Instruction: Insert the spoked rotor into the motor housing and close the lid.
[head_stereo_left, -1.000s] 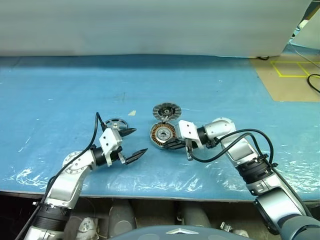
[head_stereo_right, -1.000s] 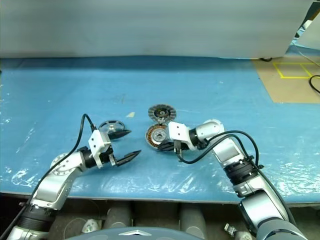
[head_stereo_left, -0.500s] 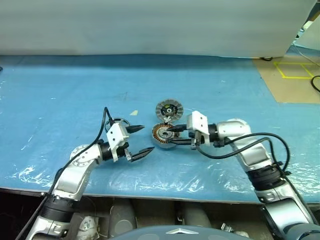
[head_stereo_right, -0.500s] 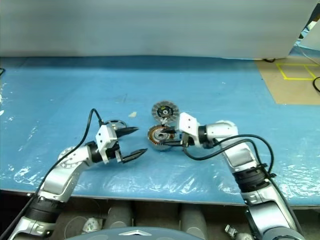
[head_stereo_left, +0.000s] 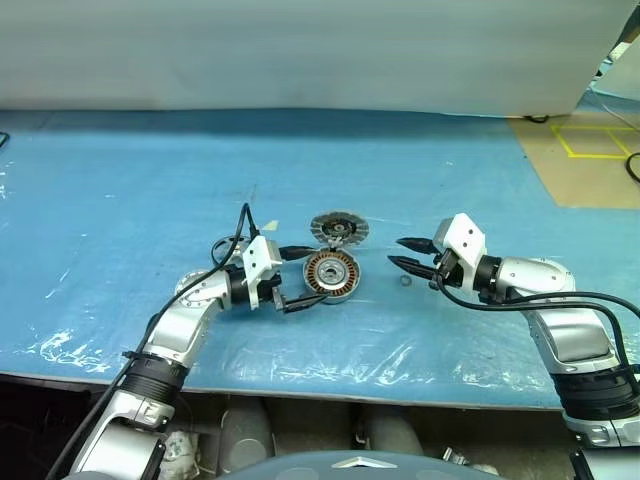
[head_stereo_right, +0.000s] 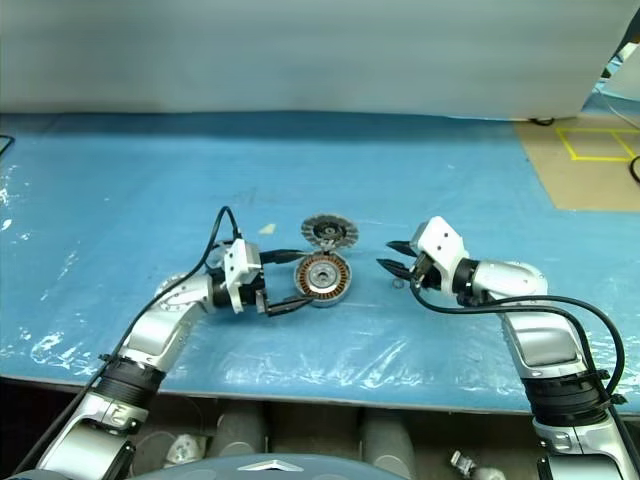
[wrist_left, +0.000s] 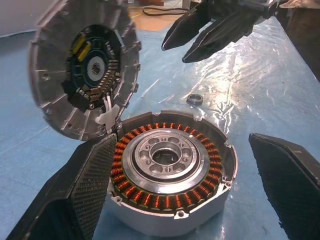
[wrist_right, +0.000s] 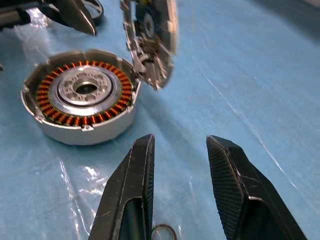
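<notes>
The motor housing (head_stereo_left: 330, 272) sits on the blue table with its copper windings and silver hub showing. The lid (head_stereo_left: 338, 228) stands nearly upright at its far edge, dark inner face towards me. My left gripper (head_stereo_left: 313, 274) is open, one finger on each side of the housing's left part, not pressing on it. My right gripper (head_stereo_left: 395, 252) hovers to the right of the housing, open and empty. The spoked rotor lies behind my left wrist, mostly hidden; a bit of its dark rim (wrist_right: 95, 6) shows in the right wrist view.
A small metal ring (head_stereo_left: 404, 281) lies on the table just below my right gripper's fingers. Wrinkled plastic film covers the table (head_stereo_left: 480, 190), whose front edge runs close under both arms. A scrap of tape (head_stereo_left: 268, 227) lies left of the lid.
My right gripper has pulled away from the housing to the right and opened. My left gripper has moved right, and its open fingers now straddle the housing. The lid stays raised.
</notes>
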